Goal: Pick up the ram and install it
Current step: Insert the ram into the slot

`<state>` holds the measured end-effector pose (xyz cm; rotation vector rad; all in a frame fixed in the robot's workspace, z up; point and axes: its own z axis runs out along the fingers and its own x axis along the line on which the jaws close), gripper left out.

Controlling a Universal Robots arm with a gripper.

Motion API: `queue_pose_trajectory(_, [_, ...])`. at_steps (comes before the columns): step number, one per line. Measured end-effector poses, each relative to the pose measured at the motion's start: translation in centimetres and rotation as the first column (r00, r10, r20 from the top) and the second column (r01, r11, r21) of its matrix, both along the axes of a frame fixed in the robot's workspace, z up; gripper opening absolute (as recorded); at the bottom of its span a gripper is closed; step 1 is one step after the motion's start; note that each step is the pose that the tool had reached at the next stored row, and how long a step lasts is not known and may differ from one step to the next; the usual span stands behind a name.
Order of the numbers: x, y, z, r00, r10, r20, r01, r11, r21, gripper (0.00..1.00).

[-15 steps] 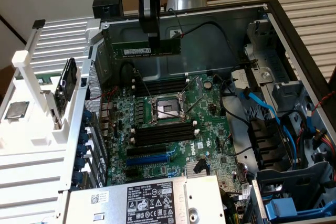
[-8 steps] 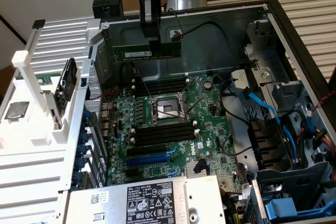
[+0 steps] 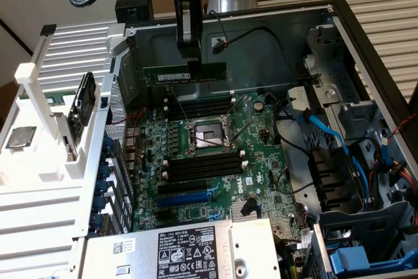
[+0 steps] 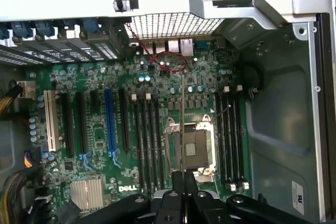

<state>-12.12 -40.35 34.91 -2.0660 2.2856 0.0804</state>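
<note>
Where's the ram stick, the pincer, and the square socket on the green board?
ram [image 3: 171, 77]: exterior view, on its pale label.
pincer [image 3: 194, 62]: exterior view, between its fingertips, where they clamp the ram.
square socket [image 4: 197, 148]: wrist view, on its dark middle.

The ram [image 3: 166, 75] is green circuit board, the case [image 3: 268, 63] matt grey sheet metal, the rack [image 3: 32, 181] white plastic.
</note>
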Motion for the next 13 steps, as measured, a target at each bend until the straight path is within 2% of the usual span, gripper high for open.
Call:
queue_pose_trajectory(4, [0.1,-0.11,-0.73,1.0,0.0,-0.0001,0.0,1.0,0.0014,0.12])
queue_pose_trajectory(7, [0.2,-0.94,-1.33,1.0,-0.001,0.0,0.001,0.9999,0.0144,0.12])
queue_pose_trajectory(9, [0.6,-1.51,-1.48,1.0,-0.001,-0.0009,0.001,0.9996,0.0274,0.12])
queue_pose_trajectory(12, [1.0,-1.89,-1.6,1.0,0.0,-0.0084,0.001,0.9994,0.0337,0.12])
queue_pose_trajectory(13, [1.1,-2.04,-1.64,0.9999,0.0,-0.0132,0.001,0.9994,0.0346,0.12])
